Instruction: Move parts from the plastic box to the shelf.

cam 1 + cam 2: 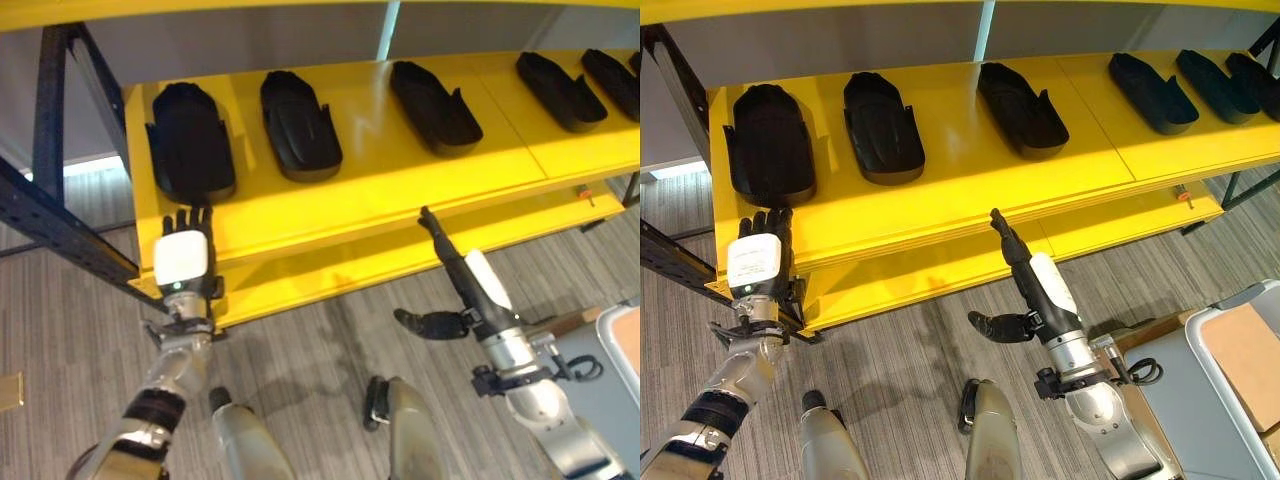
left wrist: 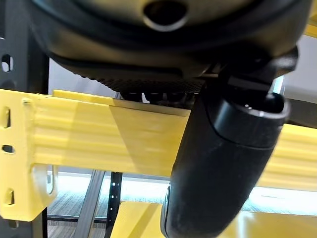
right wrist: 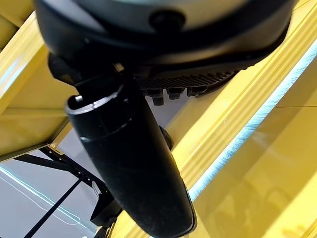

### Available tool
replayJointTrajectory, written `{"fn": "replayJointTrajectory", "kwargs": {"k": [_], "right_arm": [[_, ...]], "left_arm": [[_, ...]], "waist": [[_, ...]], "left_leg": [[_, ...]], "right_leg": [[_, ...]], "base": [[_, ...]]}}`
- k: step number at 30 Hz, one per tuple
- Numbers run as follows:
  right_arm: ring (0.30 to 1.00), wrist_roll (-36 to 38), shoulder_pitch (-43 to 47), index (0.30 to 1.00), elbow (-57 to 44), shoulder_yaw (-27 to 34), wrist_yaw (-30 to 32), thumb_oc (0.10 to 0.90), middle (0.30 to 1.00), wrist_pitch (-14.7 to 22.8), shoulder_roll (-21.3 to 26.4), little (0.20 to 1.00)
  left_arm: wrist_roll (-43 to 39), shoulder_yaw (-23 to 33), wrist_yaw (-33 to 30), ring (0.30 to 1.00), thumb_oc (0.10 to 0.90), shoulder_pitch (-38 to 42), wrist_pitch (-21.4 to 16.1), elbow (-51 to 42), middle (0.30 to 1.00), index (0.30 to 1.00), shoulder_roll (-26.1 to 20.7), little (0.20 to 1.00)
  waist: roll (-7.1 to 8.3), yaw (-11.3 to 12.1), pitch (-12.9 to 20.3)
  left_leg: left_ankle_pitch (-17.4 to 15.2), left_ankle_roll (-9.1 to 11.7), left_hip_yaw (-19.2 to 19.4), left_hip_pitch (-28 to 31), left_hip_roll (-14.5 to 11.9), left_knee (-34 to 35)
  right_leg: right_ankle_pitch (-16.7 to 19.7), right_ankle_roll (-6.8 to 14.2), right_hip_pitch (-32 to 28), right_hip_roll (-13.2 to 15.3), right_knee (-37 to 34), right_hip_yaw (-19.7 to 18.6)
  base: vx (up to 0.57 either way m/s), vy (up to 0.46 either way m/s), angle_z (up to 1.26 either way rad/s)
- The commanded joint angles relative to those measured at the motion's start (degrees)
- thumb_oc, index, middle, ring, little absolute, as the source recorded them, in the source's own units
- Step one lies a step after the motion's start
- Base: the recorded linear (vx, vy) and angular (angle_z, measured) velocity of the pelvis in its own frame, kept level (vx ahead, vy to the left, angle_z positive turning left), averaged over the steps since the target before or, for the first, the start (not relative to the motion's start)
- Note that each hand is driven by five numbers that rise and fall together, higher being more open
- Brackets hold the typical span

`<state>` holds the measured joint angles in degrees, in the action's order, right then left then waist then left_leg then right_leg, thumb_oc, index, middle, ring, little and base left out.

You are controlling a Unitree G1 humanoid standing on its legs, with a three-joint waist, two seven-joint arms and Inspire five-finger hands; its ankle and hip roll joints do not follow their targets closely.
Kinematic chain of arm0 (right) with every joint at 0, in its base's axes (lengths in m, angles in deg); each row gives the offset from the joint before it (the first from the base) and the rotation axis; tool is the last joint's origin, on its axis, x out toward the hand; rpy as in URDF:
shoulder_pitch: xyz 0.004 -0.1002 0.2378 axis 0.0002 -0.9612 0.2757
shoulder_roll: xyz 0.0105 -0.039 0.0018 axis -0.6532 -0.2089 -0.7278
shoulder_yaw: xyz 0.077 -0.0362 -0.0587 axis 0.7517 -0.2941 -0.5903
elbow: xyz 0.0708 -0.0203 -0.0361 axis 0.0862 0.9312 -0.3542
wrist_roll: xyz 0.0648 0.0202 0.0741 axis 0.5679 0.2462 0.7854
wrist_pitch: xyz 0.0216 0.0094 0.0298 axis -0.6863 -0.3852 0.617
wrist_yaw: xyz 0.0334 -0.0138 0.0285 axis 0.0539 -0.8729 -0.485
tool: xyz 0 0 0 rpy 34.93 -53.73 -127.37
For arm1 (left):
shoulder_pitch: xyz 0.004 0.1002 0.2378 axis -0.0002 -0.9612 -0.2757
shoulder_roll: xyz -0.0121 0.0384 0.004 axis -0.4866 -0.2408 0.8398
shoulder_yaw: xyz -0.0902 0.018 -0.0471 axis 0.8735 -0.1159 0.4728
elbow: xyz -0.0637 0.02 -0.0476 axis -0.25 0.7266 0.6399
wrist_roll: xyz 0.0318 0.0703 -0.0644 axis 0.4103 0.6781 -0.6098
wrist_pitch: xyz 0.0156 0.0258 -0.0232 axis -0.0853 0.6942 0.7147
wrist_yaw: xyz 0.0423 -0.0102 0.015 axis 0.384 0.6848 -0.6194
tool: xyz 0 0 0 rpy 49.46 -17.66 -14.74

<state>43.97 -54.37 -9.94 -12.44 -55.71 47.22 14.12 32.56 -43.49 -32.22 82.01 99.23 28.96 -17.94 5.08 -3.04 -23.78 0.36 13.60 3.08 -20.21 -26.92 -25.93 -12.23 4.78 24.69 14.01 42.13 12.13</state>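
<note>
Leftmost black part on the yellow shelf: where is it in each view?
Left eye view: leftmost black part lies at upper left, just above the left hand.
Right eye view: same part, upper left, above that hand.
Left wrist view: cannot pick it out past the hand; a yellow beam shows.
Right wrist view: not identifiable.
Shared landmark: yellow shelf, its front edge.

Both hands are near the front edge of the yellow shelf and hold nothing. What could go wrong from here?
1. The left hand is raised just before the leftmost black part; moving forward, its straight fingers may push that part back.
2. The right hand points at the yellow shelf edge and might knock against it.
</note>
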Motion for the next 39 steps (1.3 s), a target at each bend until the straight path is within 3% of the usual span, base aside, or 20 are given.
{"fn": "replayJointTrajectory", "kwargs": {"k": [1,4,11,16,22,29,39], "right_arm": [[1.0,1.7,3.3,1.0,-6.3,1.1,2.1,0.9,1.0,5.2,0.3,1.0],[1.0,1.3,3.5,1.0,-6.0,1.2,2.3,0.9,1.0,5.1,-0.1,1.0],[1.0,0.1,5.5,1.0,-4.2,1.4,2.7,0.9,1.0,4.2,-2.2,1.0],[1.0,0.0,5.4,1.0,-3.9,1.8,2.3,0.9,1.0,4.1,-2.4,1.0],[1.0,-0.5,5.2,1.0,-3.8,2.3,2.4,0.9,1.0,4.6,-2.2,1.0],[1.0,-4.8,6.5,1.0,-2.7,2.4,4.4,0.9,1.0,5.2,-0.4,1.0],[1.0,-10.0,11.5,1.0,0.7,3.3,6.3,0.9,1.0,3.1,1.4,1.0]], "left_arm": [[0.5,-4.2,0.9,1.0,0.9,2.5,-3.1,-0.5,1.0,1.0,0.6,1.0],[0.1,-3.8,1.3,1.0,0.9,0.2,-4.1,-2.5,1.0,1.0,0.9,1.0],[-4.5,-0.5,6.1,1.0,0.9,-16.0,-10.9,-14.9,1.0,1.0,-1.2,1.0],[-6.4,1.0,8.8,1.0,0.9,-21.8,-13.4,-20.3,1.0,1.0,-3.1,1.0],[-12.7,3.1,10.7,1.0,0.9,-30.2,-19.0,-28.0,1.0,1.0,-5.0,1.0],[-20.6,2.6,13.1,1.0,0.9,-34.3,-23.1,-33.7,1.0,1.0,-5.9,1.0],[-21.8,3.8,14.2,1.0,0.9,-35.8,-23.9,-34.5,1.0,1.0,-6.4,1.0]], "waist": [[1.35,-2.3,3.4],[1.22,-2.0,3.1],[0.04,0.4,2.5],[-0.33,1.0,2.4],[-1.12,1.9,3.2],[-2.0,2.6,5.2],[-2.49,3.7,7.5]], "left_leg": [[9.1,-2.4,-0.2,-3.1,0.0,3.7],[9.2,-2.5,-0.2,-2.8,0.0,4.0],[9.5,-2.8,-0.1,-1.1,0.8,5.5],[9.6,-3.0,-0.2,-0.4,1.0,5.9],[10.2,-3.2,-0.4,1.4,1.3,8.1],[11.2,-3.5,-0.2,4.3,2.1,11.5],[11.1,-4.0,0.4,6.6,3.0,13.5]], "right_leg": [[2.8,0.6,-1.9,0.5,-0.2,-1.8],[2.8,0.6,-2.2,0.6,-0.3,-1.7],[3.1,0.8,-4.9,0.8,-2.1,-0.9],[3.2,0.9,-6.0,0.9,-2.6,-0.4],[3.6,1.4,-8.6,0.8,-4.7,0.4],[4.6,2.4,-12.5,0.5,-8.6,1.7],[5.8,3.4,-15.9,1.1,-12.4,2.4]], "base": [[0.0,0.0,0.0],[0.0,0.0,0.0],[0.0,0.0,-0.01],[-0.01,0.002,0.02],[0.0,0.009,0.05],[0.02,0.023,0.09],[0.03,0.016,0.04]]}}
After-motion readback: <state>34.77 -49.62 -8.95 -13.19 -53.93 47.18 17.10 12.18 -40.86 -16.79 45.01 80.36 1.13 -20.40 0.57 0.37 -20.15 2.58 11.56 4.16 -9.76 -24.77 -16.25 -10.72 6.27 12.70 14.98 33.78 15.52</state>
